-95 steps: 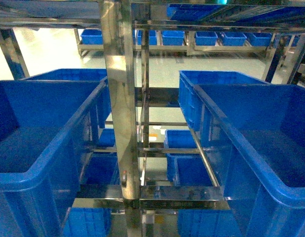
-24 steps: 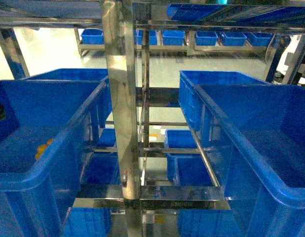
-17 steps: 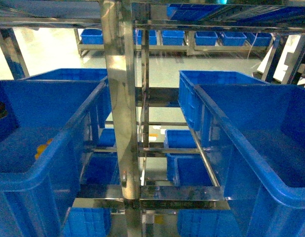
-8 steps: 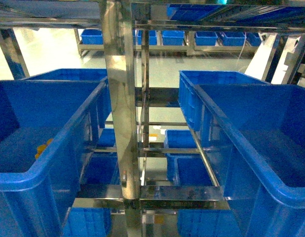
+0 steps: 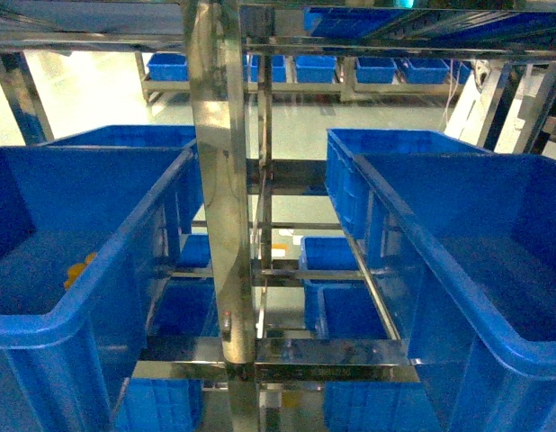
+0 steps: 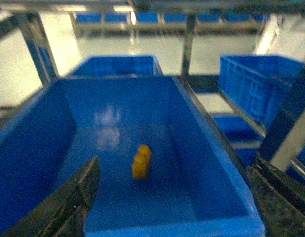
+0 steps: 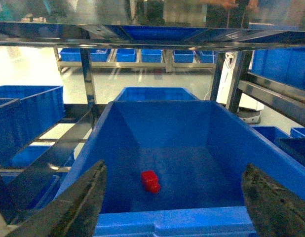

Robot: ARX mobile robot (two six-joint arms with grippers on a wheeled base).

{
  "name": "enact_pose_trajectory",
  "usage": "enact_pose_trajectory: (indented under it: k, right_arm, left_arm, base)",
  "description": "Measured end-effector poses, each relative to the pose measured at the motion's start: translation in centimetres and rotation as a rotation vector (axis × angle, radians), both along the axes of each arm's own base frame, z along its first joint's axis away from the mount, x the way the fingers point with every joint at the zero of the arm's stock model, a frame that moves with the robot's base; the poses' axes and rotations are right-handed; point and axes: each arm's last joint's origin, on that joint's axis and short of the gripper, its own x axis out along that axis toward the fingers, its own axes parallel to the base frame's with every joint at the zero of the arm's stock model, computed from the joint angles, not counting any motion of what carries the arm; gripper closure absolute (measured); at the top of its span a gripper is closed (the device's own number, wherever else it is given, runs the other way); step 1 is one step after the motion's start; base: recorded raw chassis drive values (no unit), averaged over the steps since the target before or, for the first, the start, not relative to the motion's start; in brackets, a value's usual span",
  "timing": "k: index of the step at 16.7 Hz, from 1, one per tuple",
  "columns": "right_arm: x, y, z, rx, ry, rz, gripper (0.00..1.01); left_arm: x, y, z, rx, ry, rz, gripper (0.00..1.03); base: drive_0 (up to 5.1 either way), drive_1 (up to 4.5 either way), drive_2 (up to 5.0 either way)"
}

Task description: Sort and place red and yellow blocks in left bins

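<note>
With both pincers spread wide and carrying nothing, I read this as the pause after a drop rather than the middle of one. On the left wrist camera, the left gripper (image 6: pixel 172 207) shows one dark finger (image 6: pixel 76 202) at the lower left and the other at the lower right edge, with open air between them. Through that gap lies the yellow block (image 6: pixel 141 161), flat on the floor of the left bin (image 6: pixel 211 163), roughly mid-floor and clear of every wall. The head view shows the same block as a small yellow fleck (image 5: pixel 77 269) low in the near left crate.

The right gripper (image 7: pixel 174 207) is spread just as wide, one finger (image 7: pixel 83 202) at each lower corner of its view, empty. Beyond it the red block (image 7: pixel 150 181) rests on the floor of a blue crate (image 7: pixel 271 163) — and that crate looks like the right-hand one, not a left bin, though I cannot be sure from the wrist view alone.

If so, the step in hand is recovering the red block. To do it well I would bring the right pincer straight down over the block, keep the fingers off the near rim, close across the block's short sides, then lift fully above the rim before crossing the steel upright (image 5: pixel 215 180) to the left bin.

Both arms hold back outside the crates, wrists above and behind the near rims, looking in at a downward slant; neither shows in the head view.
</note>
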Motion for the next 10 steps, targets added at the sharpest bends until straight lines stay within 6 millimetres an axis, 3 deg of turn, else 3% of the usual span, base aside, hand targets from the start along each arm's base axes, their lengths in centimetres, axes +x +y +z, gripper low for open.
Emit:
enact_pose_trajectory:
  k: [2,6,7,10]
  right_arm:
    - [-0.4,0.0,0.1,0.0,-0.01,0.001,0.39]
    - [-1.0,0.0,0.1,0.0,-0.007,0.002,0.91]
    - [-1.1,0.0,0.1,-0.002,-0.011,0.002,0.99]
    - [-1.9,0.0,-0.5,-0.001,0.042,0.004,0.99]
  left_arm:
    - [-1.0,-0.7,-1.3,0.024,-0.181,0.039,0.34]
    - [-2.1,-2.3,-2.3,0.013,-0.202,0.023,0.87]
    - [-2.2,-2.2,-2.5,0.015,-0.201,0.041,0.98]
    - [-2.8,-2.2,-2.9,0.012,-0.209,0.049,1.01]
  base:
    - [0.0,0.0,0.0]
    - [0.0,0.0,0.0]
    - [0.0,0.0,0.0]
    - [0.0,0.0,0.0]
